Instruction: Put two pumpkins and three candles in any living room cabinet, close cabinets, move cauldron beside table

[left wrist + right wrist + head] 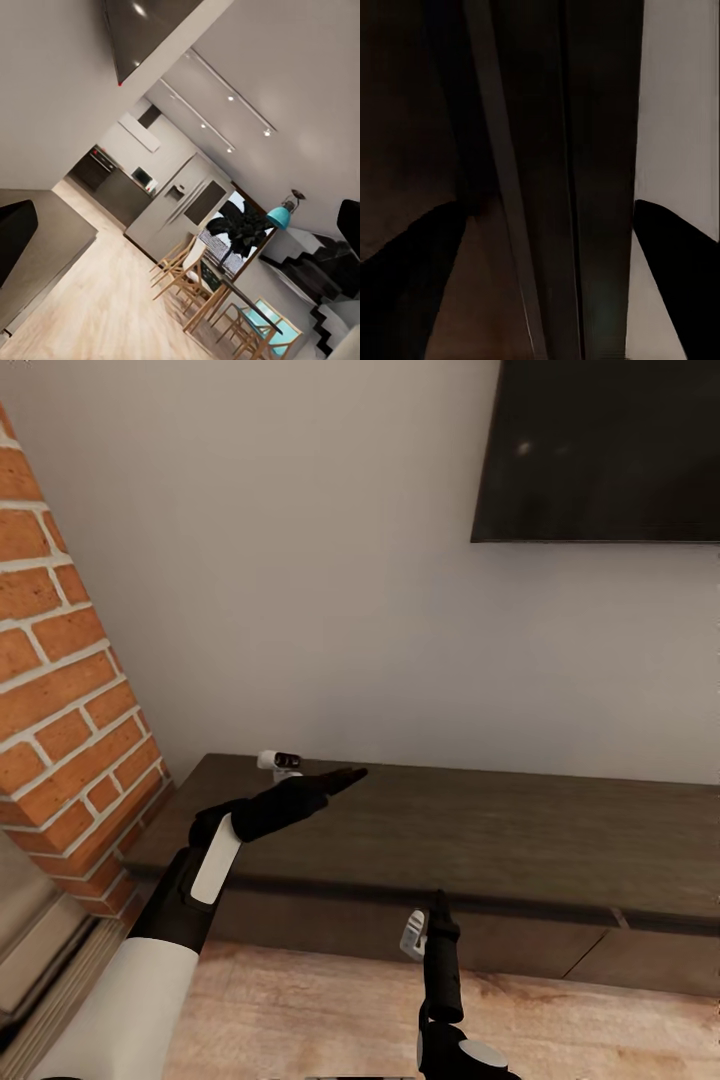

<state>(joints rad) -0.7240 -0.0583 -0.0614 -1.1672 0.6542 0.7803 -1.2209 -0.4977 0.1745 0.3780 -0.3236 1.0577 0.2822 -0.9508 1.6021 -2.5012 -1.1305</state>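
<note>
We face the cabinet (470, 830), its near drawer fronts shut; both our left gripper (345, 776) and right gripper (438, 905) are spread, empty. Remaining items unseen.

Cabinet (480, 840): long, low, dark-brown wood, flat bare top, drawer fronts shut. Top lies under left gripper (352, 774); front edge just ahead of right gripper (438, 900).
</note>
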